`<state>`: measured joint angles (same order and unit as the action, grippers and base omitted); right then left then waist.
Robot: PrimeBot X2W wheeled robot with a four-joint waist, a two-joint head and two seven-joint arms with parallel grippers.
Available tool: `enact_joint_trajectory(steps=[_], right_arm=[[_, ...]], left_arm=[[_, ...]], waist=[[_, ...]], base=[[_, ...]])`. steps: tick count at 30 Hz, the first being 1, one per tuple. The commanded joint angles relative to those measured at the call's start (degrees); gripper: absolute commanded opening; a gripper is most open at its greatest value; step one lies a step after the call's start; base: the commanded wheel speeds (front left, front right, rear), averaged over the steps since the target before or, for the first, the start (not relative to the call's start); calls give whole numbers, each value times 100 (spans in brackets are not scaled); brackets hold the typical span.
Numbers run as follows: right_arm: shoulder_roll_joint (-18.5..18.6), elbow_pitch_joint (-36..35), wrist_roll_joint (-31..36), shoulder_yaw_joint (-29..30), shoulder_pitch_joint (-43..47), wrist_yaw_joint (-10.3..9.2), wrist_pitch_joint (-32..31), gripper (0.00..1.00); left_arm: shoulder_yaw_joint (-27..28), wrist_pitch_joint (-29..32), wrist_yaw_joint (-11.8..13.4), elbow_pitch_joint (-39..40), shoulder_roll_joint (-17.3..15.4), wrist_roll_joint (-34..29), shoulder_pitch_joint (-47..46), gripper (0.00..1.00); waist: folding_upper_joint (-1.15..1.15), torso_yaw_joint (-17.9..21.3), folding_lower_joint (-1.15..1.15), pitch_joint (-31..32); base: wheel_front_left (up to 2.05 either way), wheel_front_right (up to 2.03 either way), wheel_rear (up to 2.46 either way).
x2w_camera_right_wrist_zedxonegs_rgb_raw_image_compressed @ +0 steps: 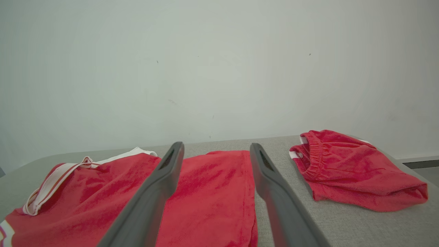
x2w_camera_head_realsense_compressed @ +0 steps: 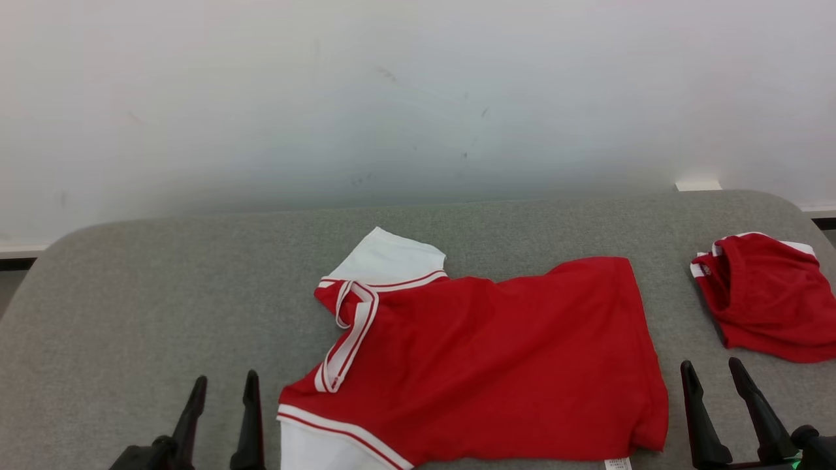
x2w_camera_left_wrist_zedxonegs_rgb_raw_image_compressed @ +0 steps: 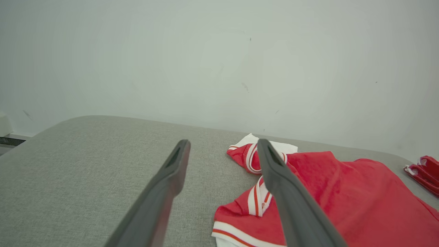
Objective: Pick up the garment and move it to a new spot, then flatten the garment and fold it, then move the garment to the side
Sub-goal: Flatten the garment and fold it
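Nearest the head camera, the left jaws and the right jaws rise from the bottom edge, each pair spread wide and holding nothing. Between them on the grey table (x2w_camera_head_realsense_compressed: 130,294) lies the red shirt (x2w_camera_head_realsense_compressed: 496,352), by the look of it the garment to be handled. Its striped collar (x2w_camera_head_realsense_compressed: 356,333) and a white sleeve (x2w_camera_head_realsense_compressed: 385,261) sit just inward of the left jaws. Its hem and a small label (x2w_camera_head_realsense_compressed: 617,464) sit just inward of the right jaws. That flanking stance suggests one pair is meant for each end of the cloth. Outward of and beyond the right jaws, a pair of red shorts (x2w_camera_head_realsense_compressed: 771,300) sits bunched and apart from the shirt, probably set aside so that the middle is free for work.

From the left wrist, the spread jaws point across bare table (x2w_camera_left_wrist_zedxonegs_rgb_raw_image_compressed: 85,164). The shirt (x2w_camera_left_wrist_zedxonegs_rgb_raw_image_compressed: 343,192) lies to their inner side. The inner jaw crosses the collar (x2w_camera_left_wrist_zedxonegs_rgb_raw_image_compressed: 256,200) in the picture, but it does not touch the collar and hangs well above it. The shorts (x2w_camera_left_wrist_zedxonegs_rgb_raw_image_compressed: 425,171) are far off, past the shirt's other end.

From the right wrist, the open jaws frame the hem end of the shirt (x2w_camera_right_wrist_zedxonegs_rgb_raw_image_compressed: 205,192), which lies between and inward of them. The shorts (x2w_camera_right_wrist_zedxonegs_rgb_raw_image_compressed: 353,171) lie outward of the outer jaw on the table (x2w_camera_right_wrist_zedxonegs_rgb_raw_image_compressed: 343,223). The shirt's body looks mostly flat with small wrinkles, so smoothing and folding seem to be the steps ahead.
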<state>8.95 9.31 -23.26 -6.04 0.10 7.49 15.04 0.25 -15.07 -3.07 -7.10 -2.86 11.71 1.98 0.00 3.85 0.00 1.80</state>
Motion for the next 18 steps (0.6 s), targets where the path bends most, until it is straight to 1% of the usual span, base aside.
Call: enact_joint_trajectory(steps=[1, 2, 4, 6, 8, 11, 14, 18], right_arm=[[83, 35, 51, 42, 62, 0, 15, 100], [135, 112, 39, 50, 103, 0, 15, 100], [360, 282, 253, -8, 145, -1, -41, 100], [358, 419, 52, -75, 151, 0, -160, 100], [531, 553, -18, -231, 163, -1, -362, 100], [611, 716, -309, -502, 118, -5, -671, 100], [700, 911, -531, -709, 16, -5, -926, 100], [758, 1216, -820, -999, -149, -5, -1207, 100]], left_arm=[[-18, -10, -22, -25, -12, 11, -25, 100], [-36, -10, -26, -18, -14, 16, -14, 100], [-48, -10, -37, 41, -15, 15, 11, 100], [-92, -9, -78, -55, -13, 26, 108, 100], [-180, -9, -137, -304, -13, 69, 197, 100], [-339, 124, -227, -620, -81, 114, 147, 100], [-473, 479, -309, -777, -166, 245, 130, 100], [-665, 1199, -371, -766, -305, 388, 175, 100]], waist=[[0, 5, 0, 4], [0, 5, 0, 6], [0, -2, 0, 6], [0, -4, 0, 6], [0, -9, 0, 3], [0, -33, 0, -9], [0, -78, 0, -41], [0, -148, 0, -104]], base=[[0, 0, 0], [0, 0, 0], [0, 0, 0], [0, 0, 0], [0, 0, 0], [0, 0, 0], [0, 0, 0], [0, 0, 0]])
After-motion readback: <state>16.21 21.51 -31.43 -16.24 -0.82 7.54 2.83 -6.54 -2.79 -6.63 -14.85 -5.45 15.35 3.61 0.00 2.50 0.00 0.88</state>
